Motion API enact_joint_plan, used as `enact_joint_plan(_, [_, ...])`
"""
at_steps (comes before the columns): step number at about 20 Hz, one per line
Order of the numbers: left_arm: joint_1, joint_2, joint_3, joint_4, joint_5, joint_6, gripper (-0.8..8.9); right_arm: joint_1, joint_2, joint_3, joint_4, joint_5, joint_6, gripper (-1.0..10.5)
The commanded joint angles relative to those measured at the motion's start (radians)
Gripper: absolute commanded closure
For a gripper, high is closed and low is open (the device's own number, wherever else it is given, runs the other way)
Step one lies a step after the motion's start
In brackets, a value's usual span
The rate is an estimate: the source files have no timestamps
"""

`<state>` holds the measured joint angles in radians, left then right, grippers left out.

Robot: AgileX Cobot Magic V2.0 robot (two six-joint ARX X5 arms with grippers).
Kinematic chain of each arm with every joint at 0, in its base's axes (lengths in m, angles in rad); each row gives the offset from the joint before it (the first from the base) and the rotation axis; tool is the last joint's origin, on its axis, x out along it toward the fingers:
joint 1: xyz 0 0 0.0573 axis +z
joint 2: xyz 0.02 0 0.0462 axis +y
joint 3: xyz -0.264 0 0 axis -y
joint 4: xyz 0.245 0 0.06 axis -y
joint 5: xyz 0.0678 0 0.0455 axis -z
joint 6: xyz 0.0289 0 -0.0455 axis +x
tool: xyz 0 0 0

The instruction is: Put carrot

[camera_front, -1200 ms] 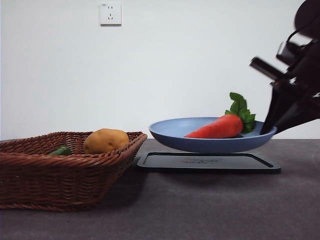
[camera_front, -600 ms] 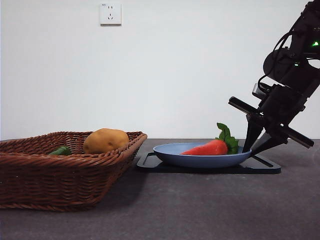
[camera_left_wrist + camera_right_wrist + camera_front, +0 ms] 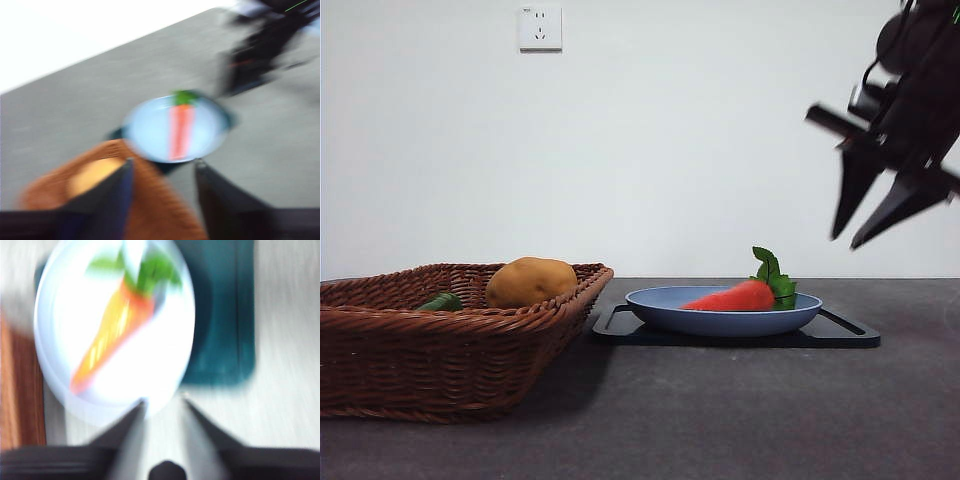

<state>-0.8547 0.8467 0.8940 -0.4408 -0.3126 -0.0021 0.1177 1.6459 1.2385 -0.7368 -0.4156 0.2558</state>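
Note:
The red-orange carrot (image 3: 735,297) with green leaves lies in a blue plate (image 3: 720,322) that rests on a black tray (image 3: 840,337). My right gripper (image 3: 850,238) hangs open and empty in the air, above and to the right of the plate. Its blurred wrist view looks down on the carrot (image 3: 117,335) and the plate (image 3: 160,365) past the right gripper (image 3: 164,401). My left gripper (image 3: 162,165) is open and empty, high above the basket's edge, with the carrot (image 3: 181,131) and plate (image 3: 150,132) beyond it.
A brown wicker basket (image 3: 440,350) stands at the left, holding a yellow-brown potato (image 3: 530,282) and a small dark green vegetable (image 3: 442,302). A wall outlet (image 3: 541,27) sits high on the white wall behind.
The plate with the carrot came down onto the black tray. The right gripper then let go of the plate's rim and rose up to the right.

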Motion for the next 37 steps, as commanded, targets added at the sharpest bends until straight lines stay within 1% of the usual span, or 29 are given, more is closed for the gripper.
enact_joint_plan(1, [0.032,0.035,0.010,-0.019,-0.037,0.100,8.07,0.026,-0.084,0.017,-0.099,0.004,-0.136,9.4])
enact_joint_plan(2, [0.063,0.048,0.010,-0.034,-0.039,0.122,8.07,0.048,-0.137,0.017,-0.131,0.009,-0.145,9.4])
enact_joint_plan(3, [0.097,0.059,0.010,-0.048,-0.035,0.136,8.07,0.075,-0.187,0.015,-0.151,0.041,-0.146,9.4])
enact_joint_plan(4, [0.127,0.063,0.010,-0.064,-0.028,0.136,8.07,0.102,-0.229,0.013,-0.168,0.091,-0.145,9.4])
enact_joint_plan(7, [0.249,0.060,0.010,-0.155,-0.017,0.133,8.07,0.222,-0.367,0.003,-0.224,0.328,-0.137,9.4])
enact_joint_plan(8, [0.294,0.058,0.010,-0.185,0.005,0.128,8.07,0.269,-0.411,-0.008,-0.225,0.403,-0.129,9.4])
enact_joint_plan(10, [0.385,0.058,0.009,-0.208,0.121,0.105,8.07,0.356,-0.506,-0.047,-0.208,0.550,-0.121,9.4])
enact_joint_plan(11, [0.427,0.058,0.007,-0.193,0.192,0.098,8.07,0.401,-0.557,-0.079,-0.182,0.625,-0.114,9.4])
enact_joint_plan(12, [0.453,0.056,0.000,-0.165,0.232,0.089,8.07,0.431,-0.596,-0.107,-0.151,0.662,-0.113,9.4])
enact_joint_plan(13, [0.473,0.043,-0.020,-0.114,0.258,0.070,8.07,0.468,-0.656,-0.158,-0.084,0.693,-0.113,9.4])
enact_joint_plan(15, [0.480,0.005,-0.088,-0.008,0.269,0.030,8.07,0.506,-0.752,-0.267,0.059,0.710,-0.114,9.4])
enact_joint_plan(18, [0.480,-0.072,-0.221,0.126,0.275,0.000,8.07,0.527,-0.867,-0.452,0.298,0.710,-0.114,9.4])
enact_joint_plan(21, [0.480,-0.184,-0.376,0.246,0.325,-0.071,8.07,0.530,-0.969,-0.661,0.526,0.703,-0.105,9.4])
enact_joint_plan(23, [0.480,-0.248,-0.448,0.323,0.379,-0.081,8.07,0.534,-1.002,-0.775,0.621,0.703,-0.088,9.4])
enact_joint_plan(25, [0.480,-0.263,-0.455,0.328,0.425,-0.084,8.07,0.532,-1.003,-0.834,0.641,0.711,-0.079,9.4])
enact_joint_plan(26, [0.480,-0.262,-0.455,0.328,0.437,-0.082,8.06,0.531,-0.988,-0.835,0.631,0.711,-0.060,9.4])
enact_joint_plan(37, [0.476,-0.256,-0.456,0.322,0.438,-0.081,8.05,0.531,-0.978,-0.834,0.632,0.710,-0.065,9.4])
